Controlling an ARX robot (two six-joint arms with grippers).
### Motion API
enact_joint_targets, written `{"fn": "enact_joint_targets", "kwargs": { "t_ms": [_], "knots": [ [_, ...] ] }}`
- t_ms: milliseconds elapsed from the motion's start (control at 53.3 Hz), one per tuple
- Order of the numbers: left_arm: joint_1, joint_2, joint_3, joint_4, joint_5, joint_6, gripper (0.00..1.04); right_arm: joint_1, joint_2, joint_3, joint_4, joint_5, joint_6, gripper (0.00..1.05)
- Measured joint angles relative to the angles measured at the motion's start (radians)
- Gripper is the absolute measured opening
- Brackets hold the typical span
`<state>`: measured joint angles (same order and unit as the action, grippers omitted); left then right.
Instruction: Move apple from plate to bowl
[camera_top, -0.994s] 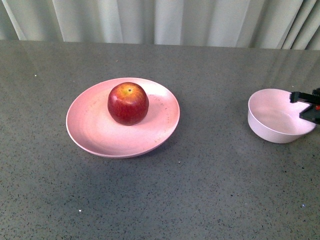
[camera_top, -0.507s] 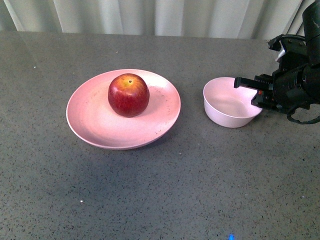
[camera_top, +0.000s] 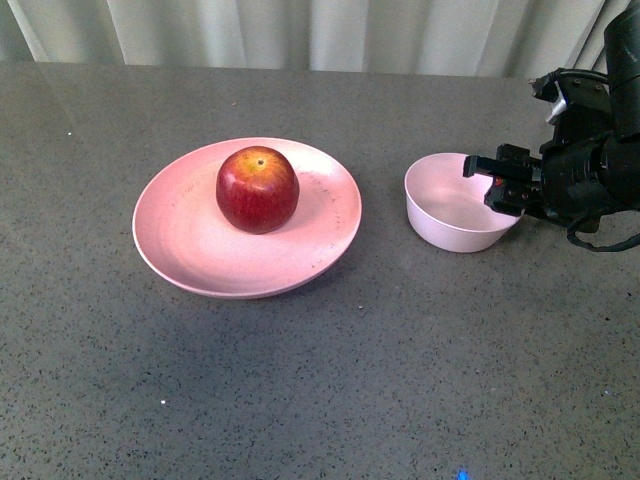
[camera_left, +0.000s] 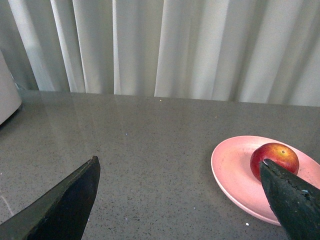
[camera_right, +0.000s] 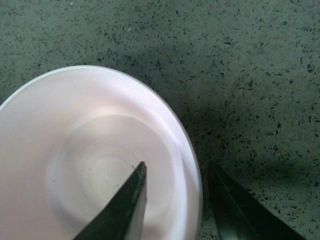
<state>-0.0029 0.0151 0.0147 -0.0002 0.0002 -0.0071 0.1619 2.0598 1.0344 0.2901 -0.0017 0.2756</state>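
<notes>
The dark red apple (camera_top: 257, 188) sits on the far part of the wide pink plate (camera_top: 185, 262), left of the table's centre. The small pale bowl (camera_top: 452, 207) stands empty to the right of the plate. My right gripper (camera_top: 483, 182) is open at the bowl's right rim. In the right wrist view one finger (camera_right: 131, 200) is inside the bowl (camera_right: 75, 125) and the other is outside, astride the rim. My left gripper (camera_left: 180, 161) is open and empty over bare table. The apple (camera_left: 274, 155) and the plate (camera_left: 232, 170) show by one of its fingers.
The table is a dark grey speckled top (camera_top: 400, 380). Pale curtains (camera_top: 320, 30) hang behind its far edge. A white object (camera_left: 7, 95) stands at the table's edge in the left wrist view. The left arm does not show in the front view.
The bowl has moved left toward the plate with my right gripper at its rim. My right arm has come further into view. The apple and plate hold their places.
</notes>
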Motion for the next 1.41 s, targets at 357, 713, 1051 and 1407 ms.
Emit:
{"fn": "enact_joint_targets", "kwargs": {
  "t_ms": [357,713,1051,1407],
  "knots": [
    [0.000,0.000,0.000,0.000,0.000,0.000,0.96,-0.080,-0.308,-0.199,0.192,-0.044,-0.093,0.97],
    [0.000,0.000,0.000,0.000,0.000,0.000,0.96,-0.163,-0.702,-0.610,0.621,-0.001,-0.248,0.70],
    [0.000,0.000,0.000,0.000,0.000,0.000,0.96,-0.163,-0.895,-0.812,0.642,0.001,-0.269,0.16],
    [0.000,0.000,0.000,0.000,0.000,0.000,0.96,-0.163,-1.121,-0.958,0.571,0.002,-0.273,0.02]
  ]
}}
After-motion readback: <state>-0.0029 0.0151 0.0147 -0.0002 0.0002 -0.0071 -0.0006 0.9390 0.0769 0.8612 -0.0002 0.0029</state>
